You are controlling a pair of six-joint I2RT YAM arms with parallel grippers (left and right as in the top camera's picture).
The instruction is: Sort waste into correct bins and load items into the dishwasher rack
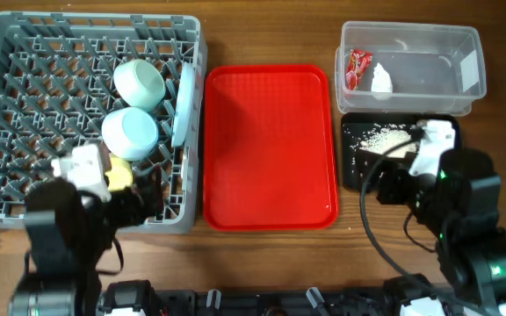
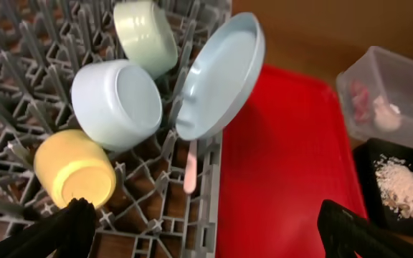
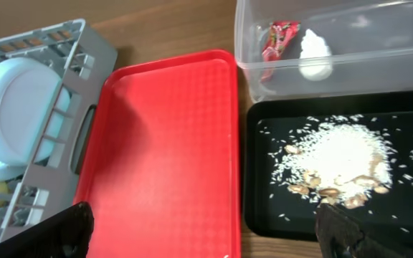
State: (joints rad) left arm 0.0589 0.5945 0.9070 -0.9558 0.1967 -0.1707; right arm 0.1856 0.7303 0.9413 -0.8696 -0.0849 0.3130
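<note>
The grey dishwasher rack (image 1: 7, 53) holds two pale bowls (image 2: 117, 104) (image 2: 145, 36), a plate (image 2: 221, 79) standing on edge, a yellow cup (image 2: 74, 175) on its side and a thin stick (image 2: 191, 168). The fork does not show. The clear tub (image 1: 411, 96) holds the red wrapper (image 3: 278, 39) and the white paper wad (image 3: 315, 57). The black tray (image 3: 264, 208) holds the crumbs (image 3: 343, 158). My left gripper (image 2: 210, 240) is open and empty over the rack's front right corner. My right gripper (image 3: 206, 240) is open and empty, over the black tray.
The flat red tray (image 1: 271, 145) lies bare between the rack and the two bins. The tub stands behind the black tray at the right. Bare wooden table (image 1: 262, 31) shows at the back.
</note>
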